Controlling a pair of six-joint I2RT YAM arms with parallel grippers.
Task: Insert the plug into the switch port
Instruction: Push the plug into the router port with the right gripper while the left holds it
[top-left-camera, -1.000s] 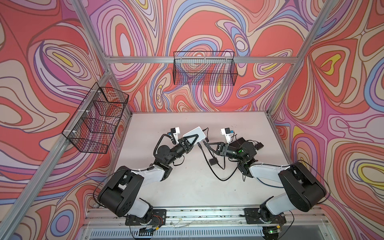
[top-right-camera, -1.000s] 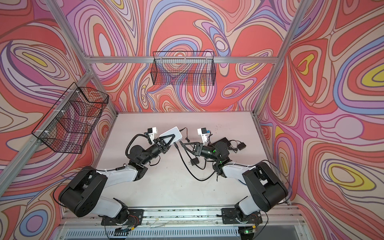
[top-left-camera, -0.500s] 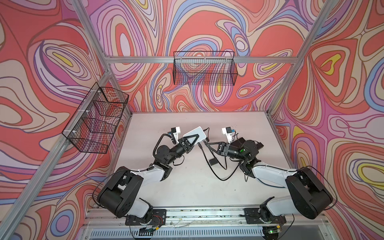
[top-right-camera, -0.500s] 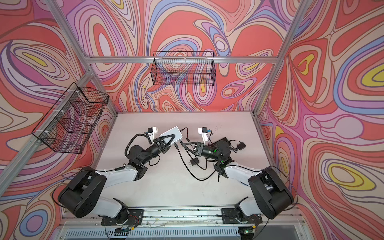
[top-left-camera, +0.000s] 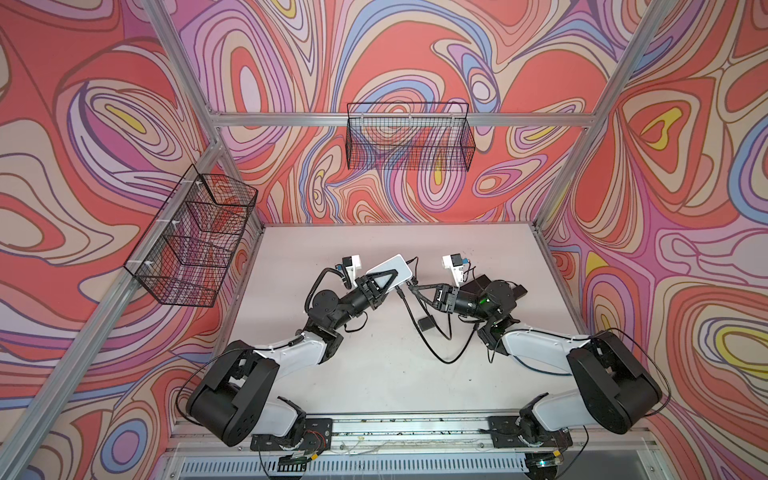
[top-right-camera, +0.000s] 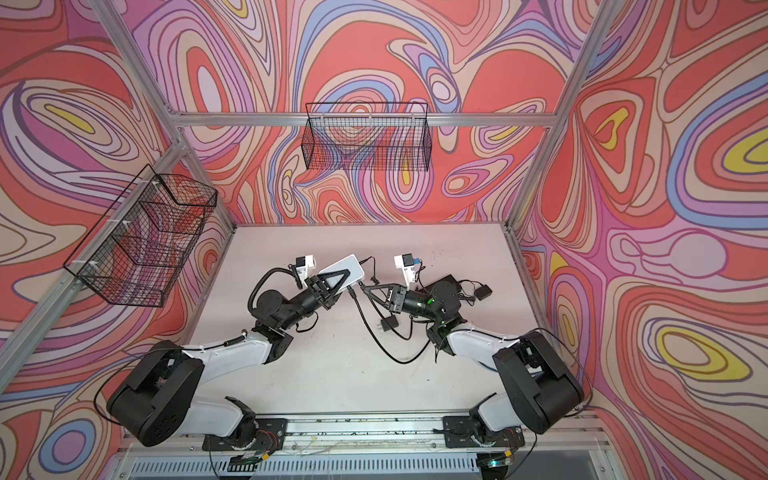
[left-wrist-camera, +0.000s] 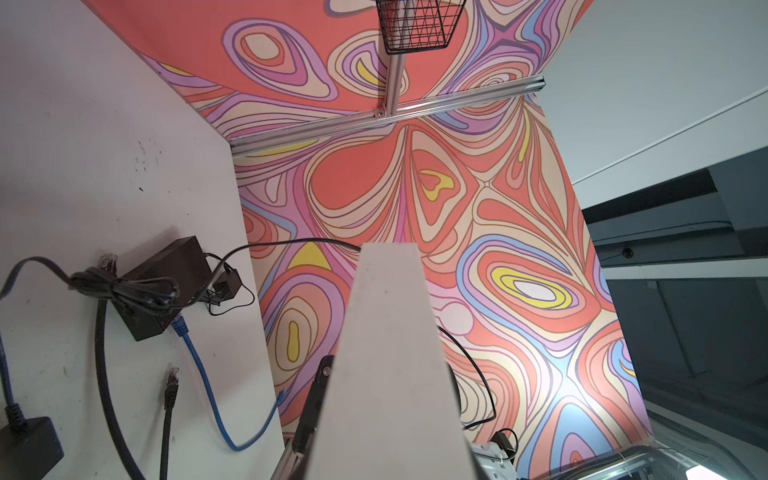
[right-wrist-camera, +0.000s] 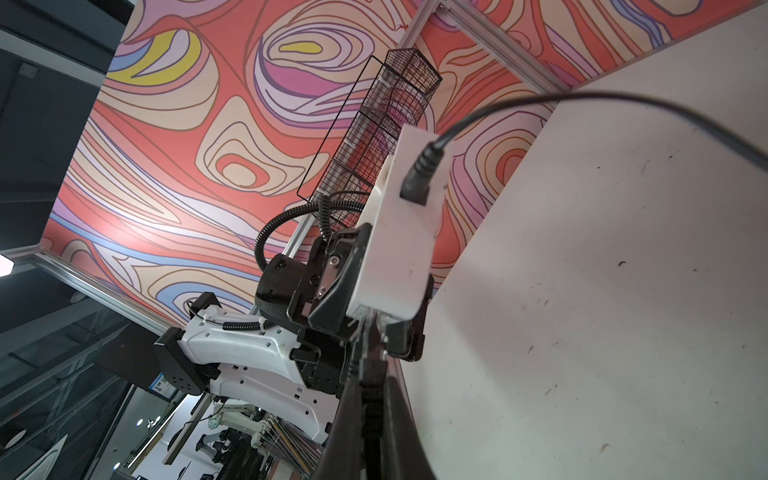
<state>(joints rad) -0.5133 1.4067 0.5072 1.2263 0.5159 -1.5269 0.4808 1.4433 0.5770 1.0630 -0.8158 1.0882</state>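
L tool (top-left-camera: 387, 279) clamps smooth white rounded plastic switch (top-left-camera: 395, 264); R tool (top-left-camera: 412, 286) pinches small clear-tipped black plug (right-wrist-camera: 371, 318) at its end.

3 walls (top-left-camera: 124, 104) carry a swirling print of coral, lilac, cream, blue and yellow. Silver metal posts (top-left-camera: 590, 124) and a crossbar (top-left-camera: 291, 119) frame them. A black wire basket (top-left-camera: 409, 137) hangs on the back wall, and a second basket (top-left-camera: 195, 237), with dividers, hangs on the left wall. The tabletop (top-left-camera: 374, 374) is pale and scuffed with small dark marks. A metal rail (top-left-camera: 415, 426) runs along its near edge. The left wrist view shows a white ceiling (left-wrist-camera: 665, 83) beyond.
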